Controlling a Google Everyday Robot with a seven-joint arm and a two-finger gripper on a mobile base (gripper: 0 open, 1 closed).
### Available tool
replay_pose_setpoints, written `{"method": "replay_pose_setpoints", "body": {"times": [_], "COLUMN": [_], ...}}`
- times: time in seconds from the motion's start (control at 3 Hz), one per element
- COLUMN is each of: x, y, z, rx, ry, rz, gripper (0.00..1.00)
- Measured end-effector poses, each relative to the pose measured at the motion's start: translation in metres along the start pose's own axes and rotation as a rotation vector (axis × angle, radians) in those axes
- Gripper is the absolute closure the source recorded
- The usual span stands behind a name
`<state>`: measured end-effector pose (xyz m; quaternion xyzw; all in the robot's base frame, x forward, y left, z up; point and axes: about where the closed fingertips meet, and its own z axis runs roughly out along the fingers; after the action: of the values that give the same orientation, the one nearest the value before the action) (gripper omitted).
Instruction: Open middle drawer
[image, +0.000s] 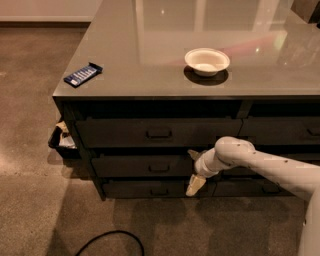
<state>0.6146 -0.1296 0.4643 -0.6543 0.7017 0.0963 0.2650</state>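
Note:
The middle drawer (135, 166) is a wide dark grey front between a taller drawer (120, 133) above and a slimmer one (130, 189) below. Its small loop handle (159, 169) is at the centre. The front sits in line with the other drawers. My gripper (193, 169) is at the right end of this drawer front, right of the handle and not on it. Its pale fingers (194, 184) are spread one above the other, open and empty. My white arm (260, 165) reaches in from the lower right.
A white bowl (207, 61) and a blue packet (82, 74) lie on the grey counter top (150, 45). A dark bin with paper (61, 140) stands at the cabinet's left side. A black cable (115, 239) lies on the floor. More drawers (280, 131) are at the right.

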Motion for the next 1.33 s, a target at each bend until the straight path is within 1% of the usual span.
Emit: {"method": "replay_pose_setpoints", "body": {"times": [0.33, 1.0, 1.33], "x": [-0.001, 0.003, 0.007], "y": [0.0, -0.02, -0.033], "z": [0.003, 0.021, 0.033], "rx": [-0.002, 0.04, 0.047], "ry": [-0.008, -0.052, -0.06], "rz": [-0.008, -0.012, -0.002], "gripper": [0.0, 0.0, 0.0]}}
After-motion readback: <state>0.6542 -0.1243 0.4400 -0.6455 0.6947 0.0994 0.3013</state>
